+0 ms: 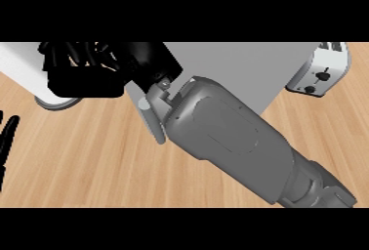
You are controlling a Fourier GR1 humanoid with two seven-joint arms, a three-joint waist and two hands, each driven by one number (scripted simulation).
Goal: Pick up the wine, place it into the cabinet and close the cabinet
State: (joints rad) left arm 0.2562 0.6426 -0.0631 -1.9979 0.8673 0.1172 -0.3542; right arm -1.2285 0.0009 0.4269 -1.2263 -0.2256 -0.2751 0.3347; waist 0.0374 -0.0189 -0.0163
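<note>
1. Reaching far across the counter (pixel 93 161), the right hand (pixel 90 63) hangs beside the cabinet (pixel 216 58), left of the toaster (pixel 320 68); whether its fingers clasp anything cannot be told.
2. No wine shows; perhaps the hand hides it.
3. Left hand (pixel 7 141) rests far left of the cabinet, fingers straight.
4. Advance slowly; confirm the bottle sits inside before closing.

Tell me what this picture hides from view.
- Wine bottle: unseen in the head view; the black right hand may cover it.
- Grey cabinet: the grey right forearm hides its door.
- Black left hand: cut by the left edge.
- Silver toaster: cropped at the top.
</note>
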